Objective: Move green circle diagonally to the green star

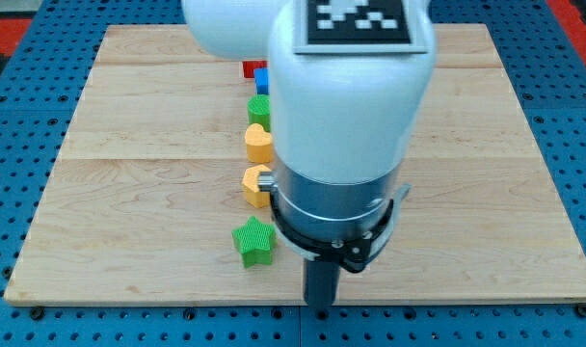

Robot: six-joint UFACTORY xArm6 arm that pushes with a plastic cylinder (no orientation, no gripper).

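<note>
The green star [253, 240] lies near the bottom of the wooden board [129, 173], left of my arm. The green circle [259, 109] sits higher up, partly hidden behind the arm's white body [351, 87]. My rod hangs below the arm, and its tip [319, 306] is at the board's bottom edge, to the right of and below the green star, not touching it. The tip is far from the green circle.
A yellow heart [259, 143] lies just below the green circle. A yellow block [256, 185] lies below that, partly hidden by the arm. A blue block [261, 79] and a red block [250, 67] peek out above the green circle.
</note>
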